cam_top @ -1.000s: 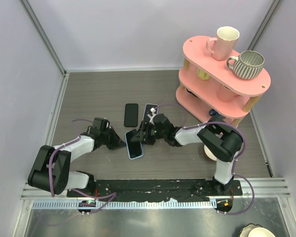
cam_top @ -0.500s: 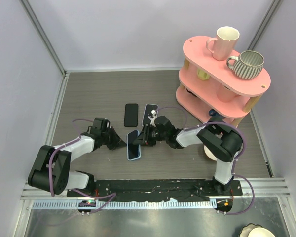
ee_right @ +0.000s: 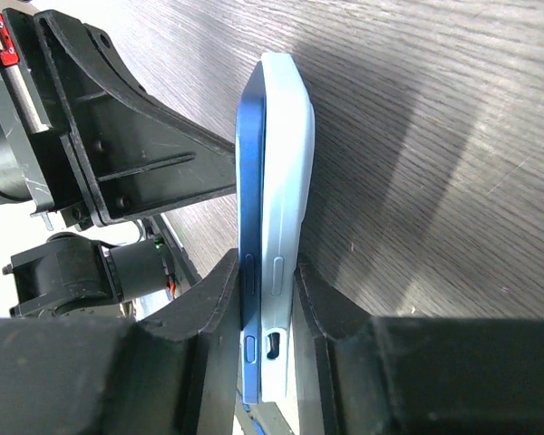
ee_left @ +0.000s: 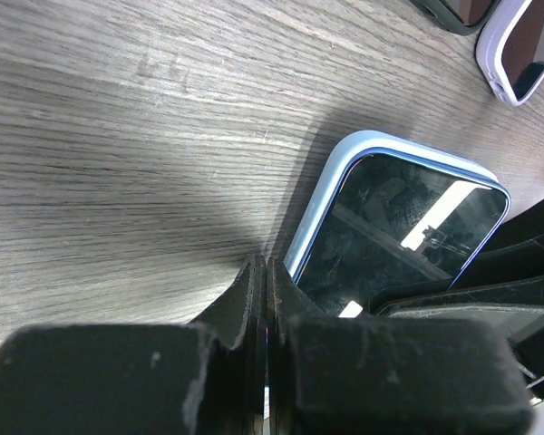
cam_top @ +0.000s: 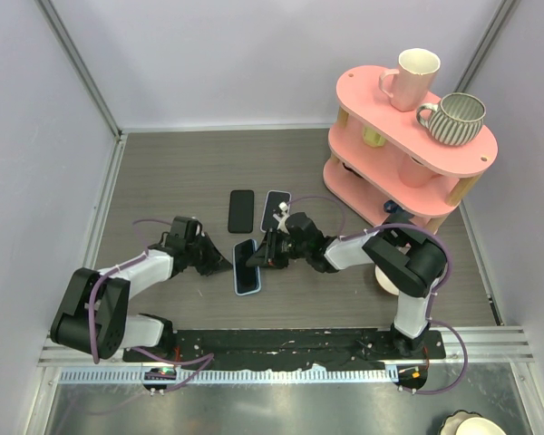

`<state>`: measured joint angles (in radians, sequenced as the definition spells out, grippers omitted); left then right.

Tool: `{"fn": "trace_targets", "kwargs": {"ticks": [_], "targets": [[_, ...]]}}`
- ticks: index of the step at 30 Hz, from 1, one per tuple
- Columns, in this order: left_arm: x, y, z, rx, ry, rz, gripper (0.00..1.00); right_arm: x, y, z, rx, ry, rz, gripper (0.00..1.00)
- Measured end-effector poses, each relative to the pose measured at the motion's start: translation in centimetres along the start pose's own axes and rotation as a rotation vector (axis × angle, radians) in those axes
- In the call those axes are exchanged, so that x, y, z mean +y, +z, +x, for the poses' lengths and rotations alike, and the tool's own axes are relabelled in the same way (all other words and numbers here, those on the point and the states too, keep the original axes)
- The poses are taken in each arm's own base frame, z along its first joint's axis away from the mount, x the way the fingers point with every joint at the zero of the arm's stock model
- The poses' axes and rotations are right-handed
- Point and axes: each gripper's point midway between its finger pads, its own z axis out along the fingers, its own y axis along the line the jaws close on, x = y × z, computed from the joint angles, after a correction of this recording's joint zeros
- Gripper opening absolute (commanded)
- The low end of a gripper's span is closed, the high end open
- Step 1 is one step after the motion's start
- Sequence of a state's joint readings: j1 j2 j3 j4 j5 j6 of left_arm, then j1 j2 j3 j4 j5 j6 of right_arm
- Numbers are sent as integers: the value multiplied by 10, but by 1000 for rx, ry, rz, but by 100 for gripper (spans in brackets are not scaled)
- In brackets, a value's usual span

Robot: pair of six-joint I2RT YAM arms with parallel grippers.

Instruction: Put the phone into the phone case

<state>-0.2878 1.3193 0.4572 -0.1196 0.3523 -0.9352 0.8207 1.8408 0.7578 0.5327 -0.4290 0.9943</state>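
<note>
The blue phone (ee_right: 251, 181) lies in the light-blue phone case (ee_right: 288, 163), its right long edge sticking up out of the case. My right gripper (ee_right: 270, 290) straddles their thickness, one finger on the phone's face, the other on the case's back. From above, the cased phone (cam_top: 246, 267) sits mid-table between both grippers. My left gripper (ee_left: 266, 272) is shut on nothing, its tips against the case's light-blue rim (ee_left: 340, 172) on the left long edge. The phone's dark screen (ee_left: 390, 227) faces up.
A black phone (cam_top: 241, 210) and a white-cased phone (cam_top: 276, 208) lie just beyond the grippers. A pink three-tier shelf (cam_top: 372, 91) with mugs stands at the back right. Grey walls close in left, back and right.
My right gripper's jaws have narrowed onto the phone and case. The cased phone has turned slightly straighter and looks narrower from above. The left gripper has stayed shut in place.
</note>
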Motion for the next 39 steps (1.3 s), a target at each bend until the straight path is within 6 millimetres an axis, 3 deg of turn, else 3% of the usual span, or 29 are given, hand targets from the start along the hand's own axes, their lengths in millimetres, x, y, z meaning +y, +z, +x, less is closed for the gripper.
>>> {"fn": "trace_targets", "kwargs": {"ticks": [1,2,6,9,16,18,19,22,24,29,32,33,34,39], "targets": [[0,0,0,0,0,1,0,0,0,0,3,-2,-2,49],[0,0,0,1,0,2,0,1,0,1,6,-4,-4,58],[0,0,3,9,1,11,0,5,-1,2,18,1,-29,56],[-1,1,3,11,2,21,0,8,-2,2,22,4,-38,49],[-2,2,4,11,4,41,0,14,-5,3,27,35,-74,54],[-3,2,5,14,6,45,0,16,-8,4,26,36,-82,49],[-3,2,6,16,6,48,0,17,-9,4,25,34,-87,34],[-4,2,7,23,4,55,0,19,-9,4,27,33,-95,7],[-4,2,7,22,3,57,0,17,-9,4,27,51,-86,1],[-4,2,7,19,3,62,0,7,-10,3,25,79,-49,1],[-4,2,7,18,4,64,0,4,-10,3,27,78,-31,14],[-4,2,7,18,4,64,0,4,-10,3,29,75,-26,27],[-4,2,7,17,4,63,0,4,-10,3,30,70,-21,34],[-4,2,7,20,3,64,0,4,-9,4,39,37,-6,41]]}}
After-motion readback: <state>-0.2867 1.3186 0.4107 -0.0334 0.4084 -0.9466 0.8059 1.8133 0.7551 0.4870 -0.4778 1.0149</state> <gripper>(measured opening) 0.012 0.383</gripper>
